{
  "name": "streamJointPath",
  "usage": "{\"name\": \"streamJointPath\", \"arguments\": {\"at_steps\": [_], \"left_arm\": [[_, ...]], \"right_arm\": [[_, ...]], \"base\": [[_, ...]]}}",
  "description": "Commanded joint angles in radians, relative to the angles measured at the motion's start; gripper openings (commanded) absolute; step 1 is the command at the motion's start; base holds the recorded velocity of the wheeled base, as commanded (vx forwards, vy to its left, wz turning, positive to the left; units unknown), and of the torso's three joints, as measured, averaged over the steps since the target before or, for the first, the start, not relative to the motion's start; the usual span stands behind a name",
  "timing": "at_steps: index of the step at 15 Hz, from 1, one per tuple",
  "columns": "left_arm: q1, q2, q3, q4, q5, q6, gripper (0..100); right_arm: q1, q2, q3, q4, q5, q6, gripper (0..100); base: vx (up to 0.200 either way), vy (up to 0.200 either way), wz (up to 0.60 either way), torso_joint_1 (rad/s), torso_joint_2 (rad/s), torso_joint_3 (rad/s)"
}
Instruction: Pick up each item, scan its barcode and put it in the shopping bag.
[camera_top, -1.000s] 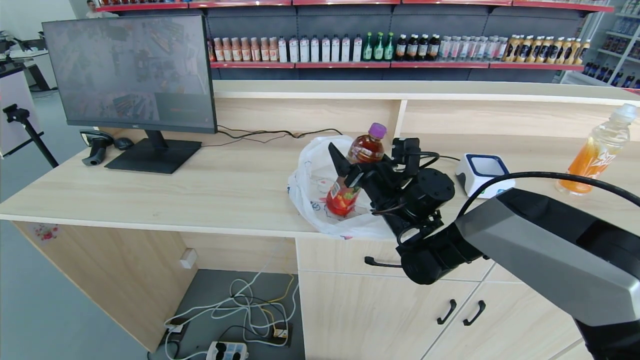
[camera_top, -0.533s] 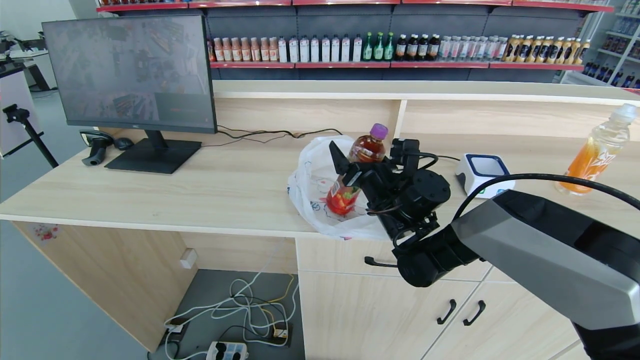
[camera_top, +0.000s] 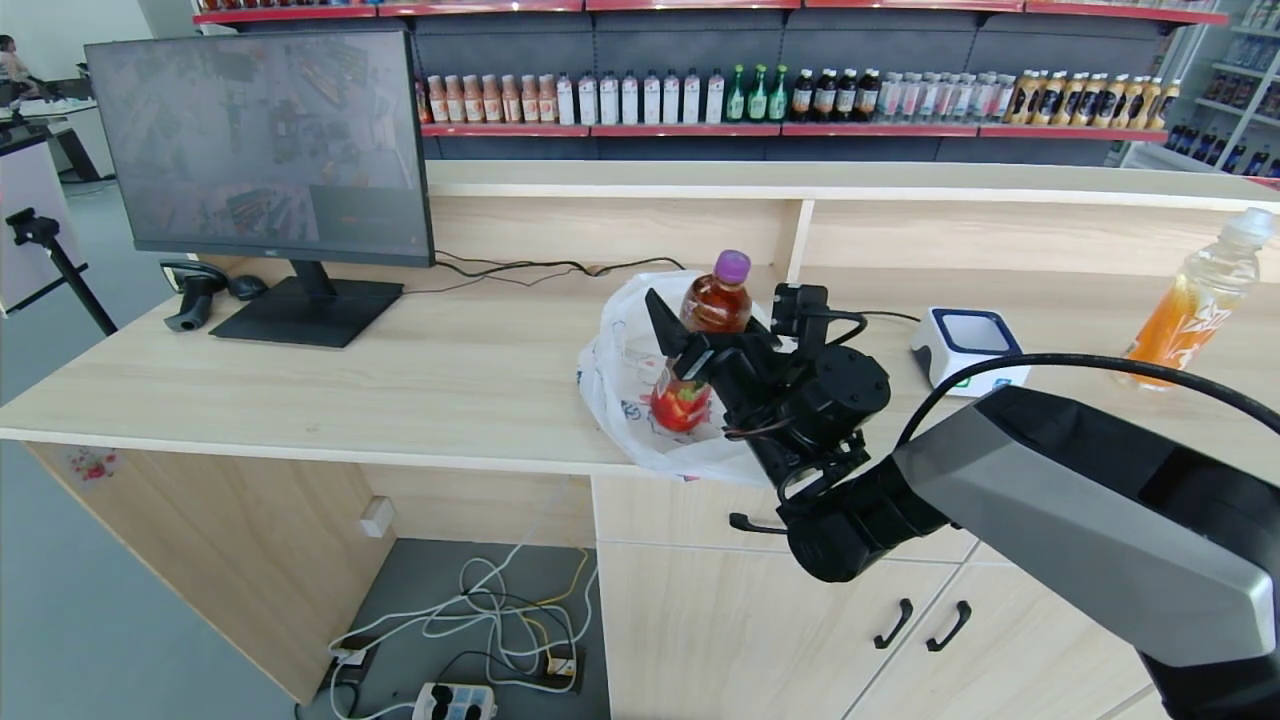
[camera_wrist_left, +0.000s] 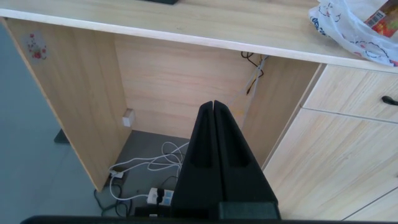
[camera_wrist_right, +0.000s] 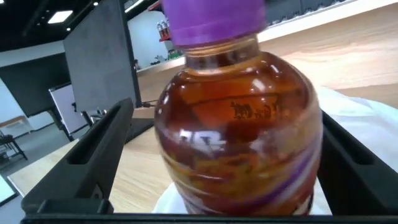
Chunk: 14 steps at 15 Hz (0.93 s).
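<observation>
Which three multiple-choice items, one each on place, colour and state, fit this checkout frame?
1. Where is the tea bottle?
A) beside the monitor
B) at the shopping bag, between a gripper's open fingers
C) on the scanner
2. What colour is its cap?
A) purple
B) green
C) white
3. What state is the left gripper in?
A) open
B) shut on a bottle
C) shut, empty

Key: B, the right gripper is open around the bottle at the bag; A, the cap is purple in the head and right wrist views; C, its fingers meet with nothing between them.
</observation>
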Motion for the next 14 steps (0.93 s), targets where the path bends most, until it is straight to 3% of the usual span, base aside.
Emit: {"name": "streamJointPath", "arguments": {"at_steps": [1, 14], "left_arm": [[0.0, 0.002, 0.0, -0.001, 0.0, 0.0, 0], [0.0, 0.0, 0.0, -0.001, 0.0, -0.002, 0]], "right_arm": [[0.001, 0.009, 0.001, -0.001, 0.007, -0.003, 100], [-0.007, -0.013, 0.017, -0.001, -0.008, -0.026, 100]], "base": [[0.0, 0.0, 0.0, 0.0, 0.0, 0.0], [0.0, 0.0, 0.0, 0.0, 0.0, 0.0]]}}
